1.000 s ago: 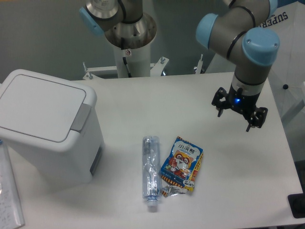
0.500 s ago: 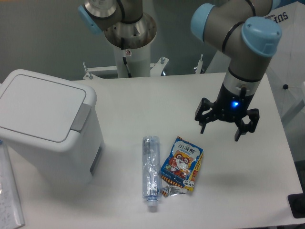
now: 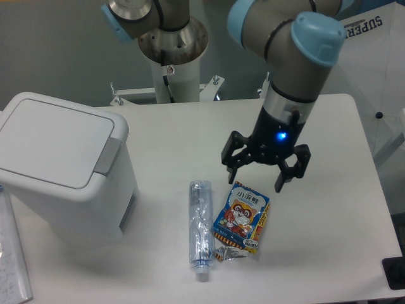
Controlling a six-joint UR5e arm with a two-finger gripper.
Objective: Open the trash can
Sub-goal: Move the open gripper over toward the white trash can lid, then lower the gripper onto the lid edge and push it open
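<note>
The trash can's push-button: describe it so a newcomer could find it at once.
Start at the big white trash can on the table's left side. Follow its flat lid to the edge facing the bottle. There sits the push-button, the only grey rectangle on the white bin.

We see our gripper [image 3: 255,178] spread wide above the snack packet [image 3: 241,216] and the clear bottle [image 3: 200,221], well apart from the trash can [image 3: 63,166], whose lid is closed.

The trash can [image 3: 60,171] is sitting at the worktop's [image 3: 329,234] left. A bottle [image 3: 200,228] is lying right of it, a snack packet [image 3: 242,215] just beside, under the tool [image 3: 254,179].
</note>
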